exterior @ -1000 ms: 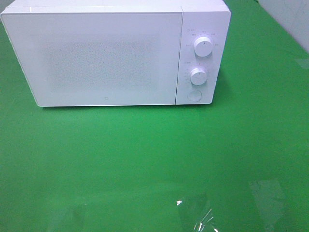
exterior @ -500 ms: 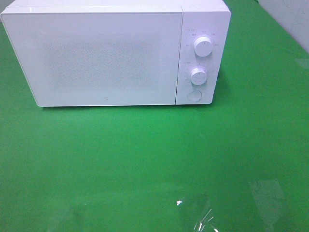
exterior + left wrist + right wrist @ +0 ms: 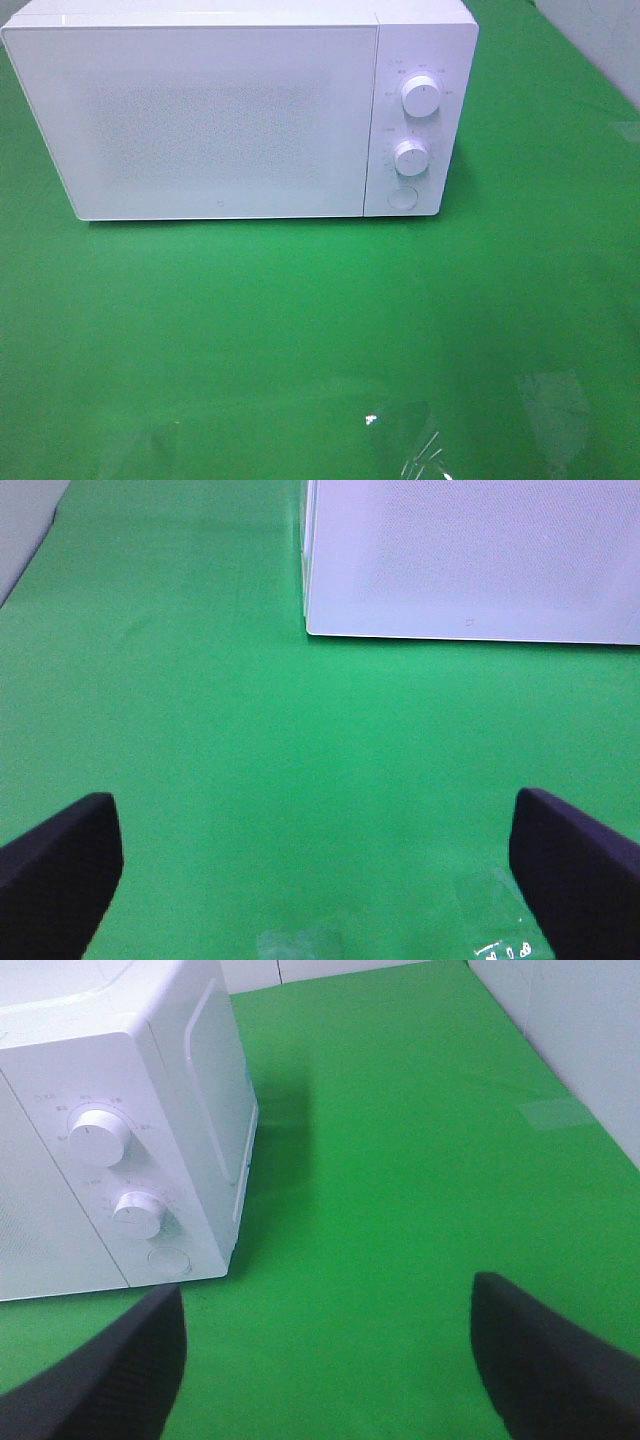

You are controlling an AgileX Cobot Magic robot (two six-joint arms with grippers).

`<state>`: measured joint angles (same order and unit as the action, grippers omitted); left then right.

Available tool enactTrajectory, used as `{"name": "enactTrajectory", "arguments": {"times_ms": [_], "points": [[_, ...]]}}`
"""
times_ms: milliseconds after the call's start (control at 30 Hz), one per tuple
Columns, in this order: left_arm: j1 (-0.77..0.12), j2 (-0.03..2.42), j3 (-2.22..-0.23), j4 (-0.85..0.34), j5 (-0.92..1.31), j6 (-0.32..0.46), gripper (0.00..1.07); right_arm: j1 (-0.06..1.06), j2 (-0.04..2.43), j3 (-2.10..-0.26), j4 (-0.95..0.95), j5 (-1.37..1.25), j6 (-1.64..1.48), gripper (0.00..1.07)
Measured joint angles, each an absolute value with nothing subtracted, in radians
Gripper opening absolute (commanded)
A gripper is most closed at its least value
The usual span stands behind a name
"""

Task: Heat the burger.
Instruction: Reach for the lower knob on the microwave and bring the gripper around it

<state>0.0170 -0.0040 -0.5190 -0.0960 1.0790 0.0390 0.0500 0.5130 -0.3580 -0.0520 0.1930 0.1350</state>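
The burger is not in view in any frame. A white microwave (image 3: 220, 110) stands at the back of the green table with its door shut; it also shows in the left wrist view (image 3: 470, 560) and the right wrist view (image 3: 110, 1130). Its panel has two knobs (image 3: 421, 96) (image 3: 411, 157) and a round button (image 3: 402, 198). My left gripper (image 3: 315, 880) is open and empty over the green cloth in front of the microwave. My right gripper (image 3: 330, 1360) is open and empty, to the right of the microwave's panel. Neither gripper shows in the exterior view.
The green cloth (image 3: 320, 320) covers the whole table. Patches of clear tape (image 3: 410, 440) glint near the front edge. A pale wall (image 3: 580, 1030) bounds the table on the right.
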Motion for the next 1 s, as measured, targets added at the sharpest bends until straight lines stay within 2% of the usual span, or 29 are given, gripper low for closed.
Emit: {"name": "enactTrajectory", "arguments": {"times_ms": [1000], "points": [[0.017,-0.004,-0.519,-0.096,1.079,0.039,0.97,0.050,1.117,-0.314,-0.018,-0.536,0.130,0.76]]}}
